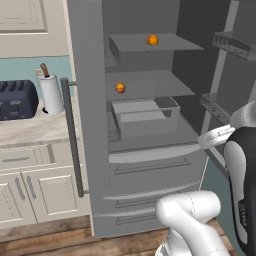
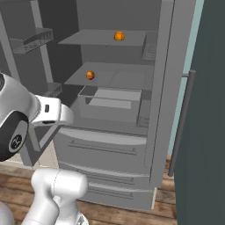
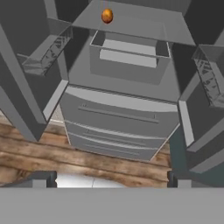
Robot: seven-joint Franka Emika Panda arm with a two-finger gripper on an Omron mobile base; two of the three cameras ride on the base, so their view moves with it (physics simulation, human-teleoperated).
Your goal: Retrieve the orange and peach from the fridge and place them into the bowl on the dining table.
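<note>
We are standing in a kitchen with a brown wooden floor (image 1: 60, 237) and a blue-green wall; the big grey fridge (image 1: 90, 125) is right in front of us and both of its doors are hanging wide open; we are looking straight into it. Up on the top shelf (image 1: 160, 44) a bright orange fruit (image 1: 152, 40) is sitting near the back; one shelf lower (image 1: 155, 85), a darker orange-red fruit (image 1: 120, 88) is sitting close to the left end; we cannot tell for sure which one is the orange and which is the peach. Under that shelf a grey box drawer (image 1: 145, 116) is resting, and below it the long fridge drawers (image 1: 150, 172) are staying shut. Wire racks (image 1: 232, 45) are hanging on the inside of the doors.

To the left of the fridge a pale bench (image 1: 30, 127) is carrying a dark toaster (image 1: 17, 100) and a white paper roll (image 1: 51, 94) standing upright beside it; cream cupboards (image 1: 30, 192) are sitting under the bench.

Our pincer (image 3: 111, 179) is open wide, with its two dark tips far apart; it is holding nothing; it is hanging low in front of the fridge, well away from both fruits, pointing at the drawers.
</note>
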